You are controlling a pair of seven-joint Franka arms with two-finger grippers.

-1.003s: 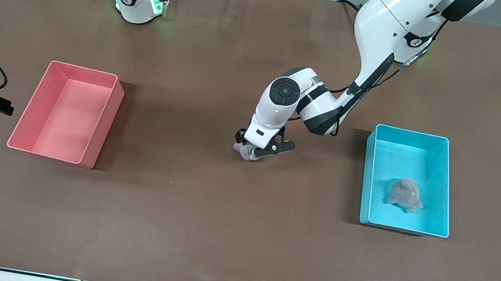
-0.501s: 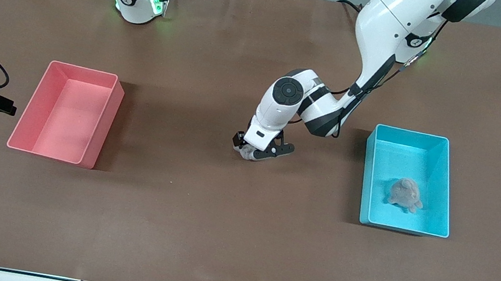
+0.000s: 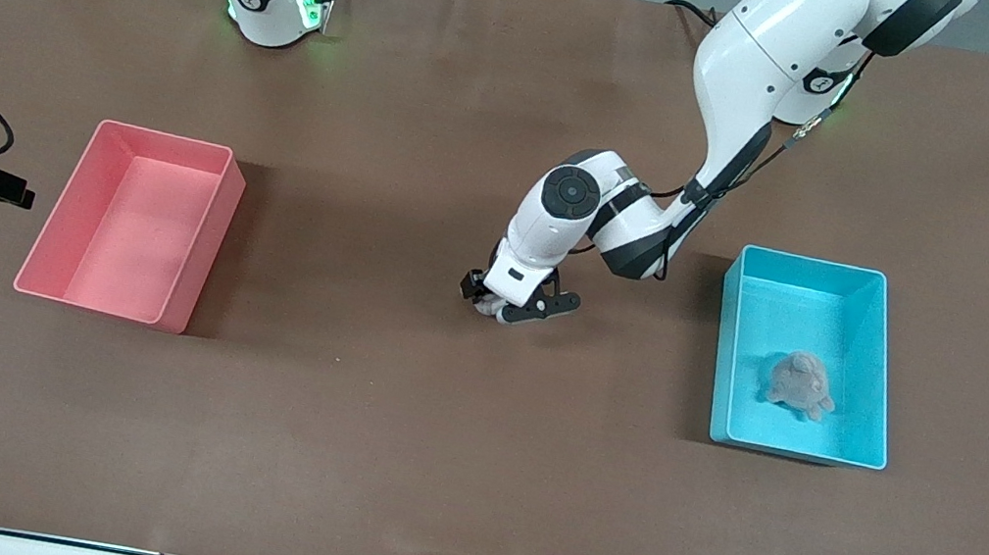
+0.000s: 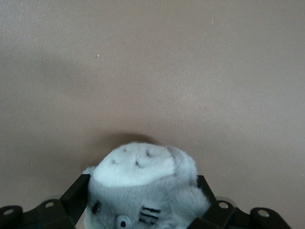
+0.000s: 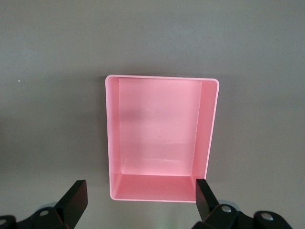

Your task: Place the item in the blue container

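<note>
A grey plush toy [image 4: 143,191] is between the fingers of the left gripper [image 3: 512,306] at mid-table; the blue container [image 3: 876,378] lies toward that arm's end. The soft toy may be dropped if squeezed loosely. The right gripper [image 5: 138,198] waits spread apart above the pink bin [image 5: 207,138].

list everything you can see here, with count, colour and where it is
blue container: 1, light blue, on the table toward the left arm's end
brown plush toy: 1, grey-brown, lying in the blue container
pink bin: 1, pink, on the table toward the right arm's end, nothing in it
grey plush toy: 1, grey and white, mid-table between the two bins, between the left gripper's fingers
table: 1, brown cover
left gripper: 1, black fingers, starting to close on the grey plush toy at mid-table
right gripper: 1, black fingers, open, up over the pink bin's end of the table; this arm waits
</note>
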